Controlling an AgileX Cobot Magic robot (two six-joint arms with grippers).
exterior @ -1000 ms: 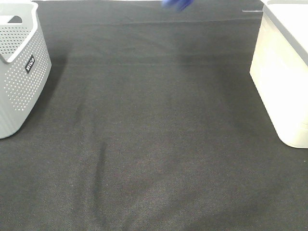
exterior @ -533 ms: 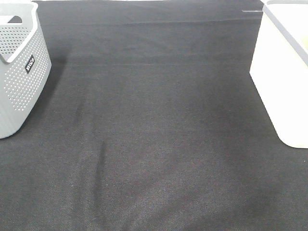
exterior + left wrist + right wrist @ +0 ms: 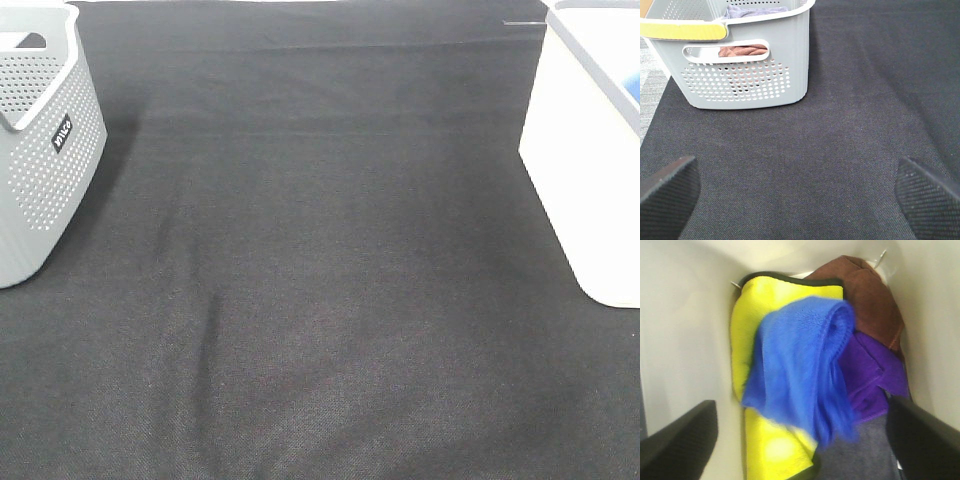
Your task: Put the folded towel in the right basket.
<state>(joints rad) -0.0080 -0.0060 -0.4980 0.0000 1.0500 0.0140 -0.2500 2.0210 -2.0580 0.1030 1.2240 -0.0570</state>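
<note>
Grey perforated basket (image 3: 40,150) stands at left edge of black table cloth (image 3: 330,280), dark label (image 3: 62,133) on side. Reddish-brown towel (image 3: 742,50) visible through handle slot. Elsewhere, pile: yellow towel (image 3: 747,320), brown towel (image 3: 870,300), purple towel (image 3: 870,375), grey towel (image 3: 855,455).

The left end effector (image 3: 797,200) was spread wide, its two dark, textured fingertips (image 3: 667,192) sitting at opposite edges of the left wrist view with a broad gap between them. It was tilted forward and downward, held above the tabletop (image 3: 840,150) without touching it, and it gripped nothing. The right end effector (image 3: 800,445) was likewise spread wide, its black pads (image 3: 925,440) far apart at either side of the right wrist view. It pointed steeply downward, and neither pad pressed against anything.
</note>
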